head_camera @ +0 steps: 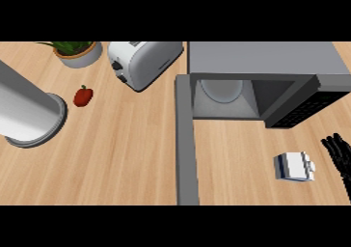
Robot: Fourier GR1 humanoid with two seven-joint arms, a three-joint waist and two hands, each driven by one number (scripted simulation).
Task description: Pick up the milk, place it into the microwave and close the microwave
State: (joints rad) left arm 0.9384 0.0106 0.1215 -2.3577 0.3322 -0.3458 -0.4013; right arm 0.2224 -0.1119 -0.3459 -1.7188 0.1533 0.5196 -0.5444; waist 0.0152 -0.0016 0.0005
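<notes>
Noting positions ahead of the grasp: we found the milk [294, 166] on the tabletop [121, 159], in front of the open microwave [267, 62], toward its right side and apart from it. It appeared to stand upright, long axis running up toward the head view, though we could not be sure. The right robot hand [341, 157] showed at the view's right edge, fingers straight and spread, holding nothing. The milk lay just to its left, near but not touching. The left robot hand was out of view, so we judged the right one nearer. The door [185, 144] stood swung out at the left, off the line from milk to microwave. Grasp not yet made.
</notes>
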